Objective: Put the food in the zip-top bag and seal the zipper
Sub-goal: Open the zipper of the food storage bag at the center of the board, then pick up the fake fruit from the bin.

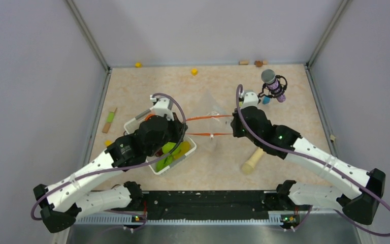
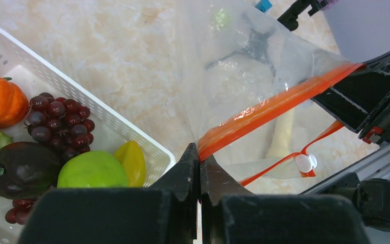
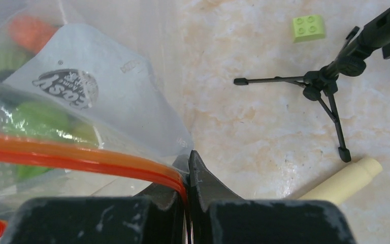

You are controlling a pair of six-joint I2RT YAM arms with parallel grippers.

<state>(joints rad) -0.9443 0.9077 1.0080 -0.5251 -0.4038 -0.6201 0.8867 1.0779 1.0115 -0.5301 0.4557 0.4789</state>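
Note:
The clear zip-top bag (image 1: 209,109) hangs stretched between my two grippers above the table, its mouth parted. My left gripper (image 1: 183,127) is shut on the left end of the red-orange zipper (image 2: 274,104), pinched at my fingertips (image 2: 199,162). My right gripper (image 1: 235,125) is shut on the zipper's right end (image 3: 81,160), pinched between the jaws (image 3: 188,173). The white slider (image 2: 304,162) sits on the other strip. The food lies in the white basket (image 2: 106,119): an orange (image 2: 0,101) vegetable, grapes (image 2: 56,122), a green apple (image 2: 91,170), a yellow piece (image 2: 132,160) and a dark fruit (image 2: 20,168).
The basket (image 1: 185,152) sits under my left arm. A beige rod (image 1: 252,160) lies under the right arm. A microphone on a black tripod (image 1: 273,84) stands at the back right, next to a blue block (image 1: 266,100). A green block (image 3: 309,28) lies near the tripod. Yellow blocks (image 1: 194,71) lie by the back wall.

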